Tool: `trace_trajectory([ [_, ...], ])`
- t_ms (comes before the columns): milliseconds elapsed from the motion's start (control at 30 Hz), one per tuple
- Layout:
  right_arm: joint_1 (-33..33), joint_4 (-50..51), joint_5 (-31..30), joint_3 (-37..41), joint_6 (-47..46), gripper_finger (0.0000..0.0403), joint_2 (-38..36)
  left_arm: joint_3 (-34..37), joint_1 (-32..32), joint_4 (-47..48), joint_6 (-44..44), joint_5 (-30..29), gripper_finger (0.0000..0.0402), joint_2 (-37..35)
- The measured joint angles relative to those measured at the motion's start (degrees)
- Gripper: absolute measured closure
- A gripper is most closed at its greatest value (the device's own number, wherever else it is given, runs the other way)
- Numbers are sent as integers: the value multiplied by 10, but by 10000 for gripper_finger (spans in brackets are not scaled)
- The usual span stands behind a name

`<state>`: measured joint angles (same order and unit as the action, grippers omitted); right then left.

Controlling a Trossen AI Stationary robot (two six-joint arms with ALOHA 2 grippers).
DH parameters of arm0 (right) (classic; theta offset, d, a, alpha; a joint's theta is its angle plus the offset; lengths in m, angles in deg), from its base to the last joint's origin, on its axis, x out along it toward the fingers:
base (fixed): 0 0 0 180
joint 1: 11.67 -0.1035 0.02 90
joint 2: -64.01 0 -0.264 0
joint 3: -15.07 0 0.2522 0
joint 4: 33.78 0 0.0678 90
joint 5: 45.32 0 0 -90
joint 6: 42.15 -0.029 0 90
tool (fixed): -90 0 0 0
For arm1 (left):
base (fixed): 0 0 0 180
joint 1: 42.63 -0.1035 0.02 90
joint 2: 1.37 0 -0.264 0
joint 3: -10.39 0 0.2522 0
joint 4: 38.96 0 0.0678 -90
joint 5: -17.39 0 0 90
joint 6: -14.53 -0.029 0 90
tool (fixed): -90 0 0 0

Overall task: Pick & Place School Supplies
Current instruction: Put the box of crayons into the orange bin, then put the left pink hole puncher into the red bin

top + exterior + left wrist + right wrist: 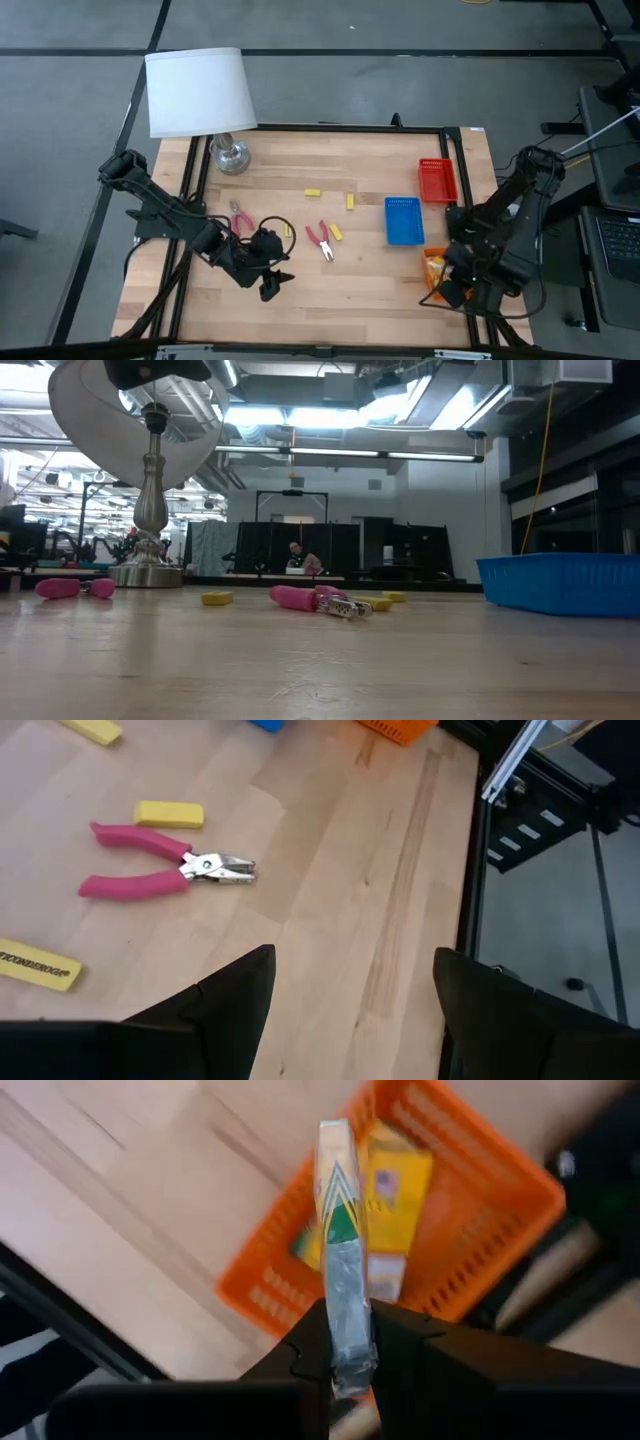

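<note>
My right gripper (347, 1315) is shut on a flat whitish-grey printed pack (338, 1200) and hangs over the orange tray (480, 1190) at the table's near right corner (435, 262). A yellow pack (395, 1205) lies inside that tray. My left gripper (350, 960) stands open above bare wood near the table's front, left of the middle (275, 285). Red-handled pliers (165, 875) lie flat on the table beside a small yellow piece (168, 814). A second pair of pliers (240, 218) lies farther left. More yellow pieces (313, 191) are scattered mid-table. My right gripper pinches one end of the pack (345, 1290) between its two fingers, which bear on its two flat faces. The fingers come from above, pointing down. The pack shows edge-on, reaches out past the fingertips toward the orange tray, and is clear of the table.
A blue tray (404, 220) and a red tray (437, 180) stand right of the middle. A white-shaded lamp (200, 95) stands at the far left corner. A yellow printed strip (38, 965) lies near my left gripper. A black frame rail (330, 128) borders the table.
</note>
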<state>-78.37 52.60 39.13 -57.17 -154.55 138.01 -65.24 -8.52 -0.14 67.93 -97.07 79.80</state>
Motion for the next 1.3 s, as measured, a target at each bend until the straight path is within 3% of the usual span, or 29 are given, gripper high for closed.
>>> trace_trajectory([
  [300,-29,97,50,0,-38,361,40,0,0,0,-8,-30,132,0],
  [667,-29,63,55,0,19,356,176,0,0,0,14,-44,132,0],
  [1000,-29,28,33,0,-15,260,189,0,0,0,25,-45,132,0],
  [1167,-29,-59,-24,-7,-27,205,168,0,0,0,35,-45,132,0],
  [1300,-30,-105,-167,-58,-6,177,162,0,4,0,39,-60,132,0],
])
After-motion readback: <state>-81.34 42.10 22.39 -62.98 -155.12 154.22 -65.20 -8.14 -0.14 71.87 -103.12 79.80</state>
